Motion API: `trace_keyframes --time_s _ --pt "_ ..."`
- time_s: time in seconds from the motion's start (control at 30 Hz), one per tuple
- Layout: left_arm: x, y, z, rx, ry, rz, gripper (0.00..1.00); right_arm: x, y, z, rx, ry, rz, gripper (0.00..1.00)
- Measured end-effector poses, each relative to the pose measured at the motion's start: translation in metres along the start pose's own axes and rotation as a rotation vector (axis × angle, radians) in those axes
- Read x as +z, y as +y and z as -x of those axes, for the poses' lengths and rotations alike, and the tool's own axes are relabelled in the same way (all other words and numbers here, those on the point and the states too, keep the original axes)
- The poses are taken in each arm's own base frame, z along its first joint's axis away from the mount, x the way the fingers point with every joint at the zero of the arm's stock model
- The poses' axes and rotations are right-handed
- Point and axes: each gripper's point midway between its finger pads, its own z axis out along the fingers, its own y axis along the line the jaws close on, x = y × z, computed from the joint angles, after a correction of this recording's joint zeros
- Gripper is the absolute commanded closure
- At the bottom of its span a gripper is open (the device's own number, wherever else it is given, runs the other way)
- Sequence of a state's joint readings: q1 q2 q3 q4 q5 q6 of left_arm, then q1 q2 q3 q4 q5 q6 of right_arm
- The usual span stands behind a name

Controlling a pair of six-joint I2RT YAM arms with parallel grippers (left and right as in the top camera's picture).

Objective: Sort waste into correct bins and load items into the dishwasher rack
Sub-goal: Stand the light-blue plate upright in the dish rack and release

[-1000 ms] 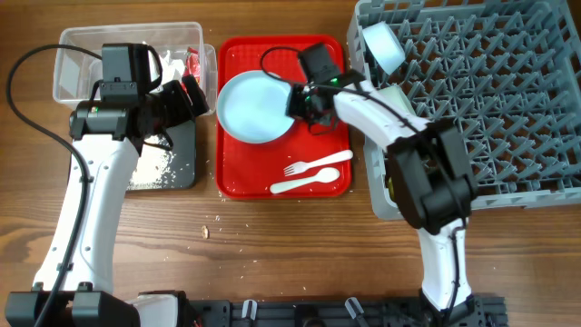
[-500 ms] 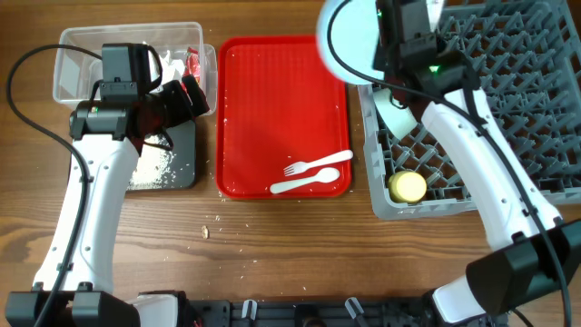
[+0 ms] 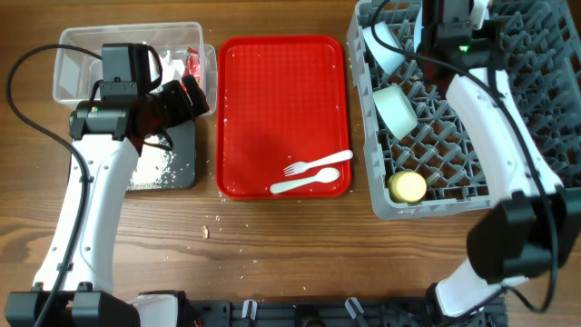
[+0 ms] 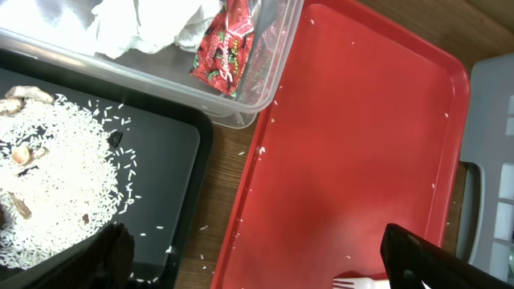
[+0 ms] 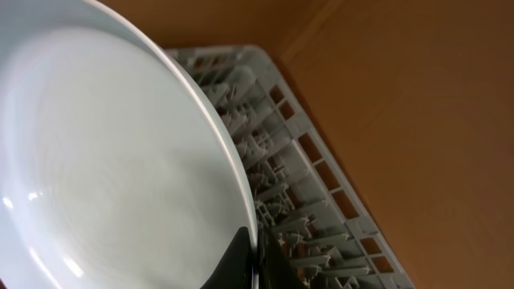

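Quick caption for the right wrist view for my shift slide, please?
Right fingers clamp the rim of the pale plate, with the pegs of the grey dishwasher rack behind it.

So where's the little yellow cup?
Overhead, the small yellow cup sits in the grey pegged plastic rack's near-left corner, beside the flat red tray.

1 flat red tray with a raised rim and rounded corners lies in the middle of the brown wooden table, toward the far side, its long sides running near to far across the table's left-to-right grain.
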State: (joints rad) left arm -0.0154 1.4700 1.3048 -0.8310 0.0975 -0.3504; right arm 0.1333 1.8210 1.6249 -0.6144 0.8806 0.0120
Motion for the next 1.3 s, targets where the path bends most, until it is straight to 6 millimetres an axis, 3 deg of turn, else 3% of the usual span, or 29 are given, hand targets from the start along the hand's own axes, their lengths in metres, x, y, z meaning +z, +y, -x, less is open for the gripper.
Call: trace_keyframes --time_s 0.13,0.3,0.67,0.87,1.0,1.13,1.2,1.23,1.3 --pt "0.000 0.000 0.000 0.000 0.000 0.000 0.00 0.031 0.020 -0.022 -0.075 0.066 -0.024 0.96" --pt "0.000 0.000 0.000 0.000 0.000 0.000 0.00 0.050 0.026 -0.036 -0.092 0.103 -0.059 0.95" --pt "0.000 0.000 0.000 0.000 0.000 0.000 0.00 0.052 0.024 -0.015 -0.018 0.028 -0.084 0.96" --pt "0.000 0.000 0.000 0.000 0.001 0.000 0.00 0.048 0.016 0.014 -0.030 -0.065 -0.112 0.96" --pt "0.000 0.000 0.000 0.000 0.000 0.000 0.00 0.044 0.011 0.020 -0.180 -0.072 -0.114 0.96" --pt "0.000 0.000 0.000 0.000 0.000 0.000 0.00 0.045 0.033 0.010 -0.385 -0.057 0.006 0.95" --pt "0.000 0.000 0.000 0.000 0.000 0.000 0.00 0.045 0.047 0.001 -0.454 -0.046 0.093 0.55" --pt "0.000 0.000 0.000 0.000 0.000 0.000 0.00 0.044 0.053 -0.002 -0.471 -0.046 0.130 0.29" --pt "0.000 0.000 0.000 0.000 0.001 0.000 0.00 0.043 0.061 -0.003 -0.459 -0.052 0.175 0.13"
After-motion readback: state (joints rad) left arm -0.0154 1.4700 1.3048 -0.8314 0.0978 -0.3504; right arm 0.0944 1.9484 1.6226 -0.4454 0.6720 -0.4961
